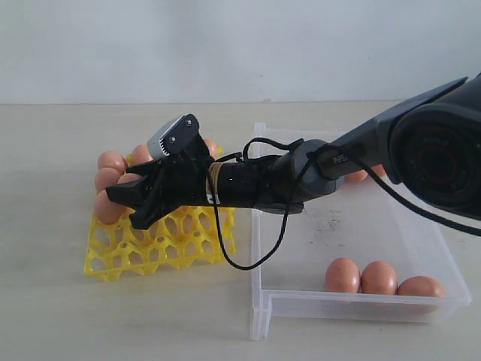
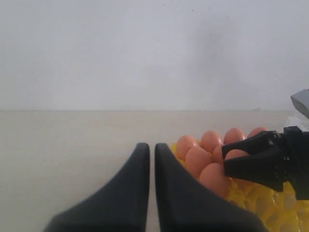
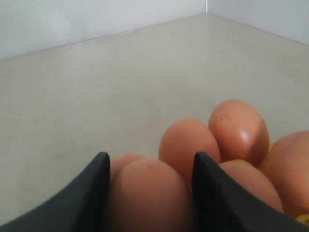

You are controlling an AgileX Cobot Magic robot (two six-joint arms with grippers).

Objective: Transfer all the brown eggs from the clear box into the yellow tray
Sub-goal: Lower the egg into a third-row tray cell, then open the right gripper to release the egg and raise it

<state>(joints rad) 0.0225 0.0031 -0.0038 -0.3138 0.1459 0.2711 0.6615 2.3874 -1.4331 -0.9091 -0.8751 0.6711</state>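
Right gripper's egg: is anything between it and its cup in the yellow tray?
Nothing visible. The brown egg sits between the right gripper's fingers at the yellow tray's left edge, beside seated eggs. The left gripper, shut, stands beside the tray, not over it. What lies directly under the egg is hidden.

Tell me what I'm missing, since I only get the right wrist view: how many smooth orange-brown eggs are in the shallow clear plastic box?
Observer: Three brown eggs lie along the near wall of the clear box. Part of at least one more shows behind the right arm.
Operator: Does the bright yellow plastic egg tray have free cups?
Observer: Yes. The yellow tray has bare near rows, and the placed eggs sit along its left and far edges.
Operator: Where is the left gripper?
Observer: The left gripper is shut and empty, above the table beside the tray.
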